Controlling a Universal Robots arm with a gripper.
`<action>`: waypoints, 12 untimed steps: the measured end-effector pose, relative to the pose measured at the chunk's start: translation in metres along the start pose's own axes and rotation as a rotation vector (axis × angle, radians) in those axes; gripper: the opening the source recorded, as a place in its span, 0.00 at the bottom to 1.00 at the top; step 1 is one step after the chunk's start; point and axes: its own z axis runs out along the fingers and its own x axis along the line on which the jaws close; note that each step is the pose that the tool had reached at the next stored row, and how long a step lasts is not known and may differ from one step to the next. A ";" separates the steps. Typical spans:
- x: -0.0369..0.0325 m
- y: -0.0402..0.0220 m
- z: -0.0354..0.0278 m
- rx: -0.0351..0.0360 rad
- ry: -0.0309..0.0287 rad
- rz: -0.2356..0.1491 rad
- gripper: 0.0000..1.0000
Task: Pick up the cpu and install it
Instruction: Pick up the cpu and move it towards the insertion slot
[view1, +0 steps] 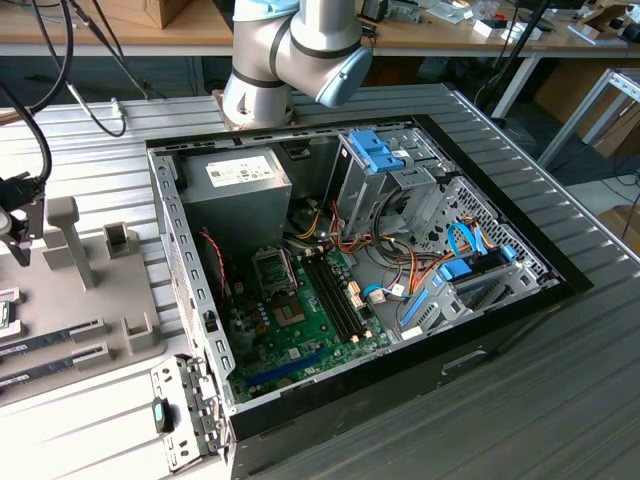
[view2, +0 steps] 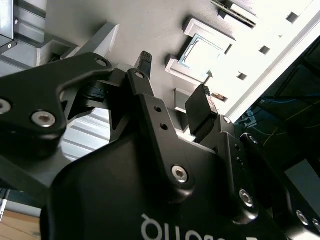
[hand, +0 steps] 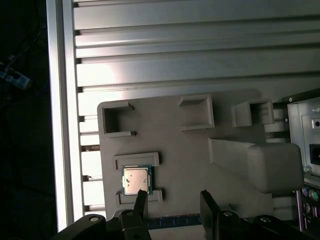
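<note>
While the black two-fingered pincer (hand: 175, 212) (view2: 172, 85) hangs open, with nothing between its fingers (hand: 141, 200), the cpu (hand: 135, 180), a small flat square chip with a silver-grey metal top and a thin green rim, lies flat on the pale grey moulded fixture tray (hand: 175, 145). Both wrist views show the chip (view2: 202, 52) seated between two low raised brackets of that tray. In the first wrist view one fingertip appears just beside the chip's near corner; whether it touches cannot be told. The tray rests on the ribbed aluminium desk (hand: 175, 50). In the exterior view the same tray (view1: 95, 290) sits at the exterior view's left on the desk (view1: 110, 150), beside the open black desktop computer case (view1: 500, 320). Inside the case lies a green motherboard (view1: 300, 330). At the far edge of the case stands the jointed silver-grey robot arm with pale blue caps (view1: 290, 50).
</note>
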 end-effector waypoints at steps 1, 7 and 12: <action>0.0000 0.0000 0.0003 0.0000 0.0000 0.000 0.54; 0.0001 -0.0001 0.0026 0.0000 0.0001 0.000 0.54; 0.0001 -0.0002 0.0040 0.0000 0.0000 0.000 0.54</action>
